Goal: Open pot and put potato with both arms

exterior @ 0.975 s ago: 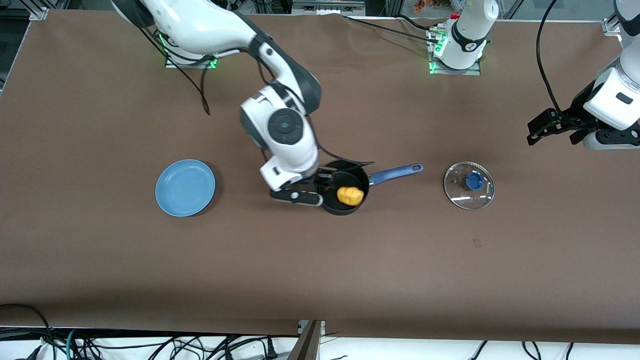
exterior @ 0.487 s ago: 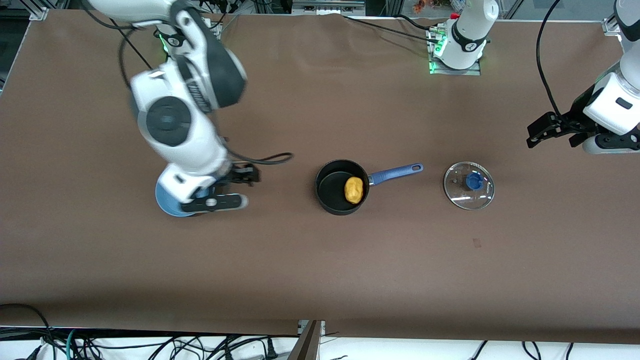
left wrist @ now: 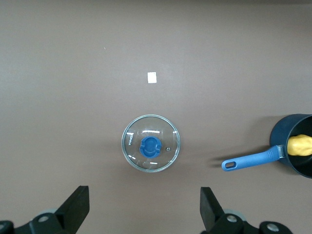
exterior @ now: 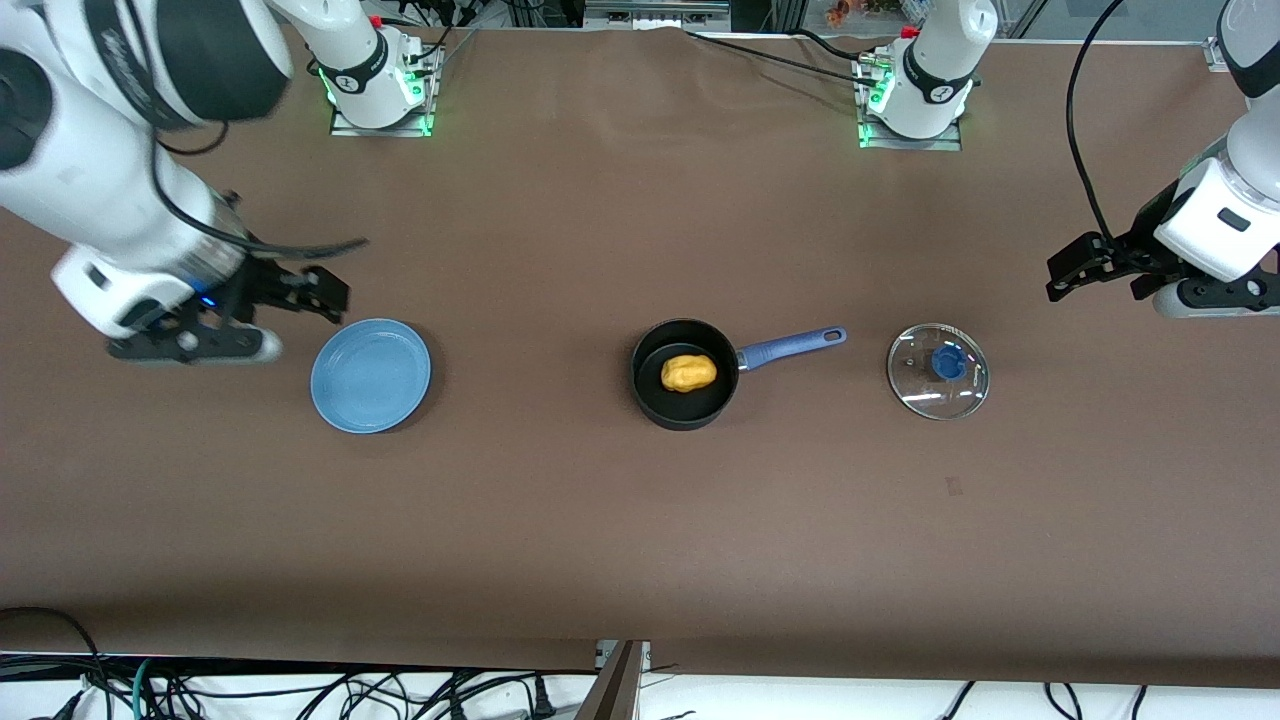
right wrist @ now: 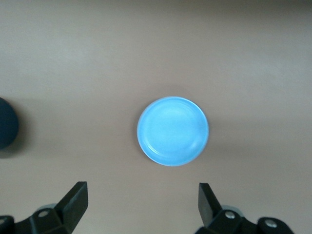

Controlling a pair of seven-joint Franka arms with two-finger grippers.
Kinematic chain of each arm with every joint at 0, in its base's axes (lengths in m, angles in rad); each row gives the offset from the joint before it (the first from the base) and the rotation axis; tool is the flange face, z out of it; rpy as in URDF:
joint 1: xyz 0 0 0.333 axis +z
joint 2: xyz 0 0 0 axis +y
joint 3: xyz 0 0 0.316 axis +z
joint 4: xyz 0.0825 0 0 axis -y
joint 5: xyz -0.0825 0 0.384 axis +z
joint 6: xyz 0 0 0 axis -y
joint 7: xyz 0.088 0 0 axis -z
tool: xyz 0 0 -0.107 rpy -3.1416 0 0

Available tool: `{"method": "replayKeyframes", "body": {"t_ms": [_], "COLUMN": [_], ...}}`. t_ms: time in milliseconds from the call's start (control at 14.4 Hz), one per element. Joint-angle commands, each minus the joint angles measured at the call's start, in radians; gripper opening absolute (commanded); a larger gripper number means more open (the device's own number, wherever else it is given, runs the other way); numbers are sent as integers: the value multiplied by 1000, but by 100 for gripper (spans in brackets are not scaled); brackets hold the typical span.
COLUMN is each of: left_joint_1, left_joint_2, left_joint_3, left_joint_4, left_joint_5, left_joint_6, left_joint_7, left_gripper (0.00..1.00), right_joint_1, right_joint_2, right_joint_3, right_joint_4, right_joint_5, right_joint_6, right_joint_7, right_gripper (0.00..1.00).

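The right claw hangs open and empty over the worktop beside the blue plate. The potato lies inside the pot, lid off beside it. The left claw, open, waits above. The task looks complete.

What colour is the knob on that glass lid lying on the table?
Blue. The knob sits at the centre of the clear glass lid, shown best in the left wrist view.

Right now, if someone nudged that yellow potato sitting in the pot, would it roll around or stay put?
The potato is a lumpy oval, so it would probably wobble rather than roll cleanly. It lies loose in the pot, much smaller than the mouth, so it could slide, but the wall should stop it. It looks toy-like, likely light.
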Motion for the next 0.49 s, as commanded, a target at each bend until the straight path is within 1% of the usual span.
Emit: {"method": "replayKeyframes", "body": {"t_ms": [0,209,348,418], "left_joint_1": [-20,-18,-17,-17], "left_joint_2": [28,29,28,28], "left_joint_3": [15,15,17,17], "left_joint_4": [38,36,38,38], "left_joint_5": [19,19,19,19], "left_joint_6": [-25,-25,-25,-25], "left_joint_7": [-6,-6,-6,-5], "left_gripper": [100,100,100,100], "right_joint_1": [-66,-140,-162,-163], "right_joint_2": [-128,-192,-195,-194], "right_joint_3": [13,9,8,8], "right_joint_4": [-100,-106,-106,-106], "right_joint_5": [11,12,18,18], "right_joint_6": [10,-23,-31,-60], "right_joint_7": [-48,-55,-69,-71], "right_gripper": [100,100,100,100]}}
